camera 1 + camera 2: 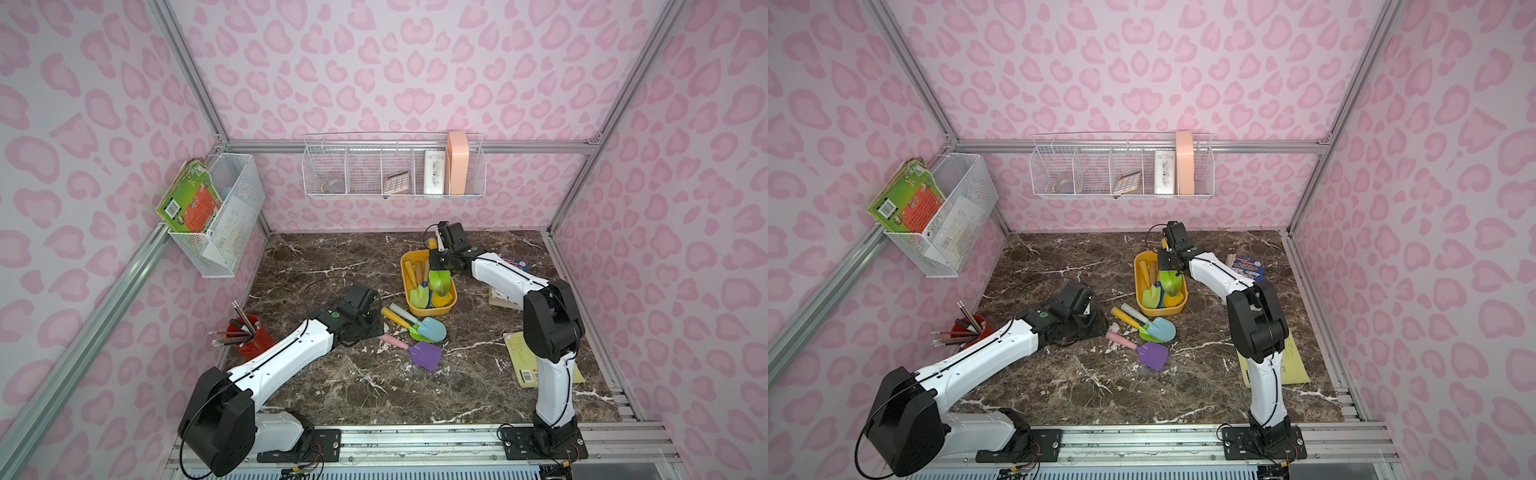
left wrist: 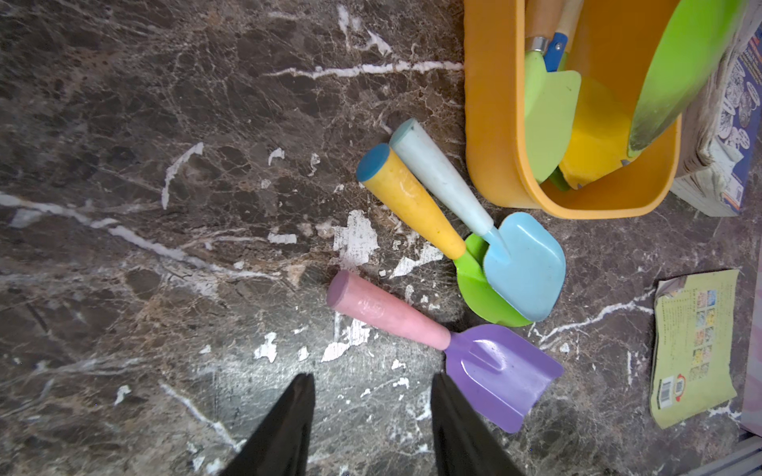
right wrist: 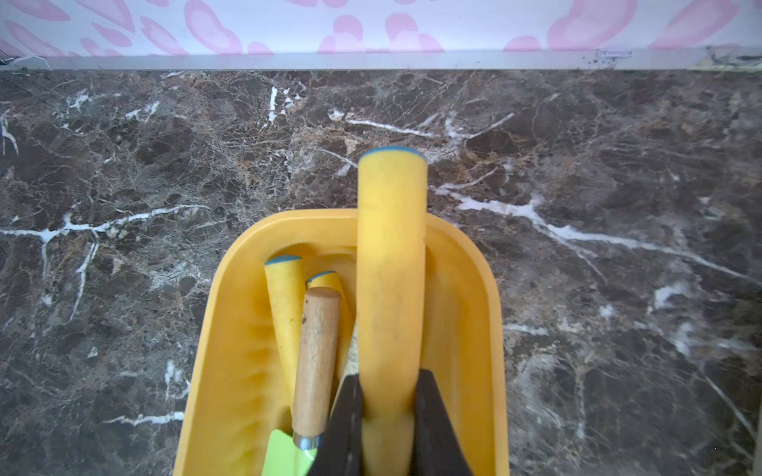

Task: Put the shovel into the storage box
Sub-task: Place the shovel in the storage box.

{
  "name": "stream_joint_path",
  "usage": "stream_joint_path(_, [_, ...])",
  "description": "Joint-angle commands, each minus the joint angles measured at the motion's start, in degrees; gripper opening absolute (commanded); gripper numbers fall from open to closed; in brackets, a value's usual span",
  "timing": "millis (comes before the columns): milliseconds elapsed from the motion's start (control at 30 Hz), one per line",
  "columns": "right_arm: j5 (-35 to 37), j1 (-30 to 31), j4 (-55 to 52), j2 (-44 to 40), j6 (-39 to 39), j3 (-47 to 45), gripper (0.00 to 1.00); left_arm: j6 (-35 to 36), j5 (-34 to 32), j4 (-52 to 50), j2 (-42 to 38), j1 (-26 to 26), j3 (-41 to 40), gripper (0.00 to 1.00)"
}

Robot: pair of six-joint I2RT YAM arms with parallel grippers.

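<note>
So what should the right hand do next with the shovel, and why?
Probably draw the shovel back a little. The right gripper is shut on its yellow handle above the box, but the handle's tip pokes past the far rim, so it likely wouldn't drop fully inside if let go here.

Your storage box (image 1: 432, 312) is a shallow yellow-orange tub with rounded corners. It sits flat on the worktop (image 1: 332, 395), just right of centre in both top views, with its long side running up the frame. Inside lie other shovels (image 1: 419, 296), their blades at the lower end. The shovel (image 1: 440, 282) has a lime-green blade and a yellow handle, and the right claw (image 3: 387, 377) is clamped on the handle near the blade. You see it held over the box's right side, with the handle reaching past the upper short rim.
</note>
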Motion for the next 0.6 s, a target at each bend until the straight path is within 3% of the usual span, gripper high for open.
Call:
stream_joint_path(0, [0.7, 0.0, -2.3, 0.3, -0.5, 0.5, 0.06, 0.2, 0.3, 0.6, 0.1, 0.1, -0.3, 0.51])
stream_joint_path(233, [-0.2, -0.2, -1.7, 3.6, 0.7, 0.2, 0.09, 0.3, -0.1, 0.2, -0.6, 0.1, -0.8, 0.51])
stream_joint_path(400, [0.0, -0.1, -1.7, 4.5, 1.2, 1.4, 0.34, 0.3, -0.3, 0.1, -0.6, 0.2, -1.0, 0.51])
stream_joint_path(567, [0.4, -0.1, -2.3, 3.2, 0.9, 2.5, 0.42, 0.3, 0.0, 0.4, -0.2, 0.3, -1.0, 0.51])
